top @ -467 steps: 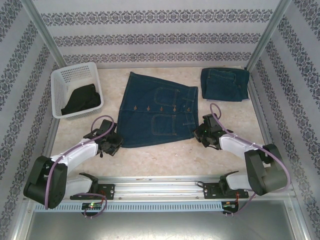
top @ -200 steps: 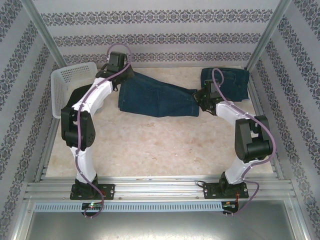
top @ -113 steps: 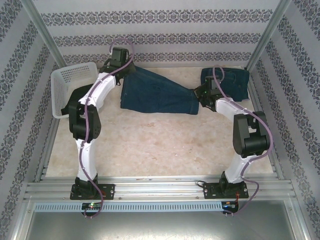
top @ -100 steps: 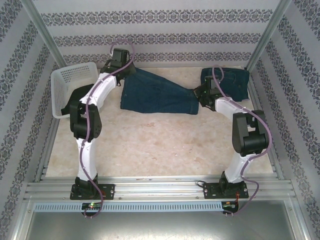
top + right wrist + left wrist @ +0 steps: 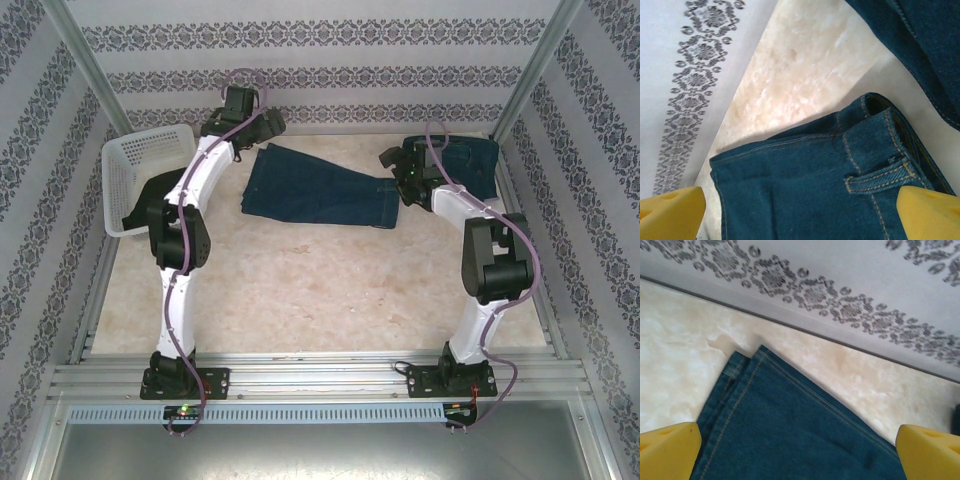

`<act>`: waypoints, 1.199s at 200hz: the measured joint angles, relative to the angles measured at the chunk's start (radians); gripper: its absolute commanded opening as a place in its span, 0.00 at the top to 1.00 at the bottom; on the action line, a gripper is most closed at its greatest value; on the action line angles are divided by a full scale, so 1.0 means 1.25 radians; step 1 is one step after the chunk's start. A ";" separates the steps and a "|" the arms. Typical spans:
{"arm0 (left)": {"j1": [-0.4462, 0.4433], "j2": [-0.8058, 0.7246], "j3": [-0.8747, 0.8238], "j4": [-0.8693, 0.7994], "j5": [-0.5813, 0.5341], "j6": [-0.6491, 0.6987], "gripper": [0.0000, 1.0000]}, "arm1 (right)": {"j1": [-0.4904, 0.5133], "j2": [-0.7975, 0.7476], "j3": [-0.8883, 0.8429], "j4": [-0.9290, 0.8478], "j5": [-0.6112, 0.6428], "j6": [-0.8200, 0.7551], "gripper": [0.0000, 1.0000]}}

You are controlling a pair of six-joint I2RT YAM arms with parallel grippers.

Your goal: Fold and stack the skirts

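1. The denim skirt [image 5: 320, 192] is dark teal twill with pale tan topstitching. Folded flat, it makes a tapering four-sided slab on the mottled cream table [image 5: 300, 290].
2. It lies at 12 o'clock on the table, close to the patterned far wall [image 5: 330, 75].
3. Its long axis runs roughly from 9 to 3 o'clock, dipping toward 4 at the right end. The doubled hem corner [image 5: 747, 357] is at the 9 o'clock end. The waistband with its belt loop [image 5: 880, 180] is at the 3 o'clock end.
4. My left gripper [image 5: 799, 452] hangs over the hem corner, its yellow fingertips [image 5: 667, 450] spread wide with nothing between them.
5. My right gripper [image 5: 800, 214] is just as wide apart and empty above the waistband.
6. A second denim skirt [image 5: 465, 168], folded into a squarish block, sits at 2 o'clock, with a strip of bare table between it and the waistband.
7. A white mesh basket [image 5: 125, 150] at 10 o'clock holds the black skirt [image 5: 135, 208]. My left arm crosses in front of it.
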 measured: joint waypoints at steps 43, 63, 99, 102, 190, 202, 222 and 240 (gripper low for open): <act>-0.002 -0.044 -0.142 0.036 0.122 -0.045 0.00 | 0.051 -0.022 0.012 -0.021 -0.013 -0.054 0.02; -0.002 -0.013 -0.156 0.056 0.176 -0.071 0.00 | 0.073 0.009 0.029 -0.034 -0.016 -0.055 0.02; -0.002 0.049 -0.188 0.099 0.216 -0.096 0.00 | 0.074 0.106 0.088 -0.075 -0.052 -0.065 0.02; -0.002 0.050 -0.197 0.102 0.216 -0.098 0.00 | 0.074 0.118 0.096 -0.080 -0.059 -0.069 0.02; -0.002 -0.204 -0.740 0.392 0.227 -0.153 0.00 | 0.104 0.160 0.107 -0.148 -0.128 -0.156 0.02; -0.007 -0.269 -0.832 0.412 0.224 -0.164 0.00 | 0.116 0.132 0.071 -0.158 -0.137 -0.173 0.02; -0.025 -0.390 -0.980 0.413 0.222 -0.187 0.00 | 0.131 0.059 -0.016 -0.182 -0.157 -0.196 0.02; -0.045 -0.497 -1.077 0.368 0.228 -0.206 0.00 | 0.136 -0.019 -0.094 -0.210 -0.180 -0.212 0.02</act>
